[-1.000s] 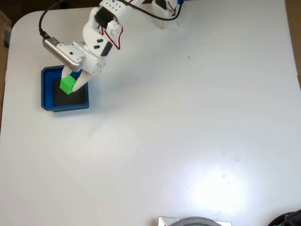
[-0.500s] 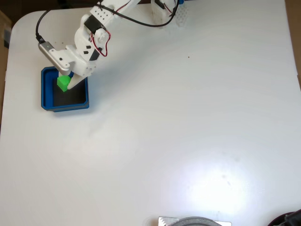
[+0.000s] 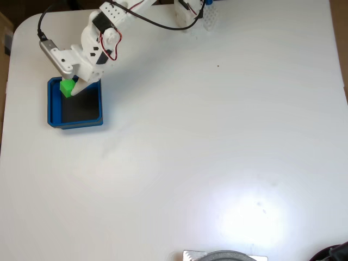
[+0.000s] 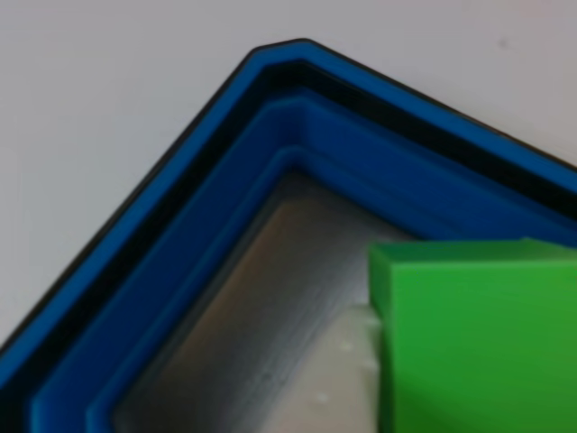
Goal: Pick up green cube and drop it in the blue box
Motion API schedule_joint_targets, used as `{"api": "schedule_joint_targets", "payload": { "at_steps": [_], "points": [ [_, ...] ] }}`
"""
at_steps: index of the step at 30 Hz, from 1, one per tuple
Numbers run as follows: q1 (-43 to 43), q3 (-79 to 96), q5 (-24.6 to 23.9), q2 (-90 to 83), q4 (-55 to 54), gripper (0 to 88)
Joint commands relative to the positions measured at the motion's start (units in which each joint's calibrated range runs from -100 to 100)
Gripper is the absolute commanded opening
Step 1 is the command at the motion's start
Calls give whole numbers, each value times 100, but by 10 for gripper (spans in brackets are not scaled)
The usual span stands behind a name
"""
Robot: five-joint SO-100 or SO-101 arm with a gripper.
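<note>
One small bright green cube (image 3: 67, 87) stays clamped in the white gripper (image 3: 71, 89), now carried to the top-left corner of the shallow blue open-topped box (image 3: 75, 123) (release looks due next).

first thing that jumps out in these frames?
The green cube, bright against everything else, sits at the gripper over the upper-left corner of the blue box in the fixed view. In the other view it looms large at lower right, above the box's grey floor. Around them spreads the bare white table.
</note>
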Motion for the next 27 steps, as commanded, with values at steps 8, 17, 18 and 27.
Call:
{"api": "schedule_joint_targets", "payload": {
  "at_steps": [8, 17, 18, 27],
  "points": [
    [95, -336, -15, 60, -158, 51],
    [65, -336, -15, 35, -158, 94],
    [57, -336, -15, 35, -158, 106],
    [-65, -336, -15, 26, -166, 141]
  ]
}}
